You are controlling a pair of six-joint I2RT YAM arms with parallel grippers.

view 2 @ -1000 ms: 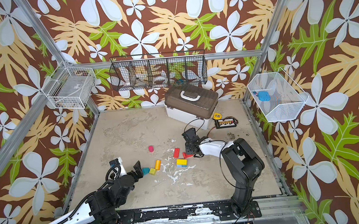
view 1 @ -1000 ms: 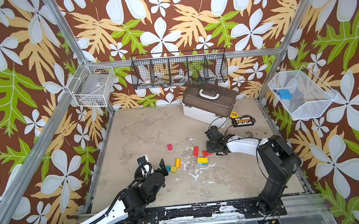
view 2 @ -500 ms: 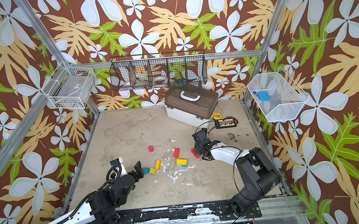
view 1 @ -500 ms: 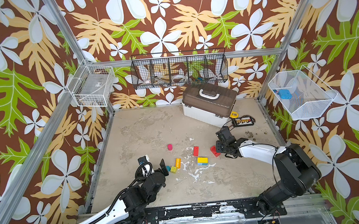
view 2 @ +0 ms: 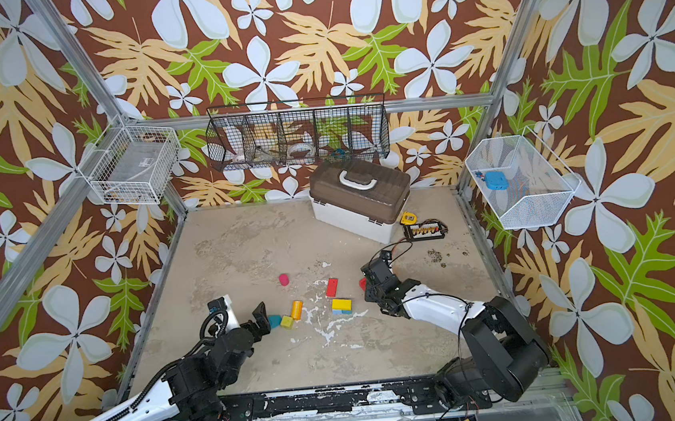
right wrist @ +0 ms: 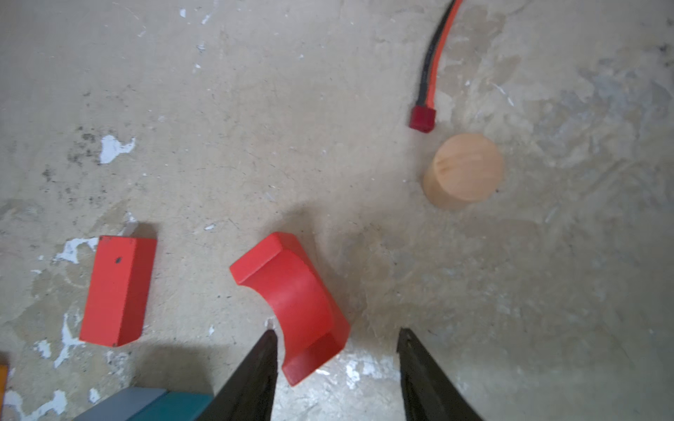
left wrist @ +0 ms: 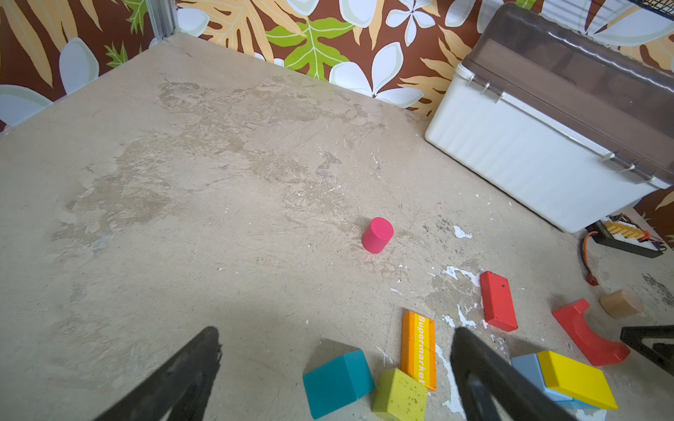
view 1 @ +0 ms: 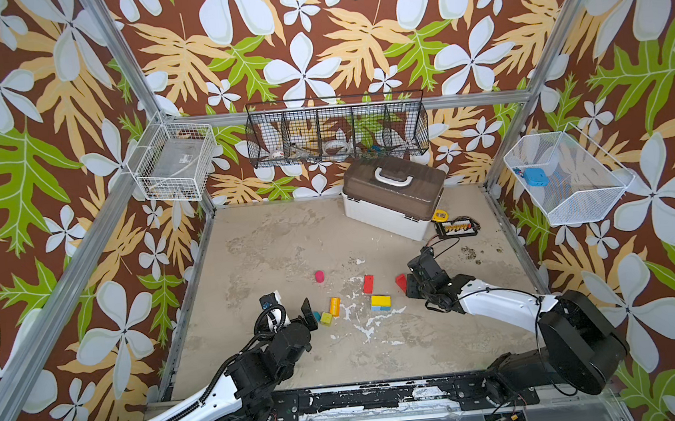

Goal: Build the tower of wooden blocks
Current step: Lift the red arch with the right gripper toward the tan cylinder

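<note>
- Since a second ago: the right arm has gone from elbow-up to stretched low over the table point(view 1: 287, 232). The red wooden arch block point(right wrist: 295, 302) has shifted rightward, away from the red rectangular wooden block point(view 1: 368, 284). The left arm is unmoved.
- Right gripper point(right wrist: 334, 332): released, jaws apart astride one end of the arch, not pinching it.
- Left gripper point(left wrist: 337, 330): spread wide, empty, just beside the teal wooden block point(left wrist: 337, 382) and the yellow-green cube point(left wrist: 399, 395).
- The arch lies down at centre-right of the table, long axis slanted against the red rectangular block's.
- Only stack: yellow slab point(view 1: 380, 300) on a blue-grey block, centre-front.
- The orange "Supermarket" bar point(left wrist: 418, 350) lies flat; the pink cylinder point(view 1: 319, 277) stands upright.
- Near the arch: a bare-wood cylinder point(right wrist: 463, 171), with the red plug of a red-black cable point(right wrist: 422, 118) just beside it.
- The white case with brown lid point(view 1: 393, 198) sits at the back, well apart.
</note>
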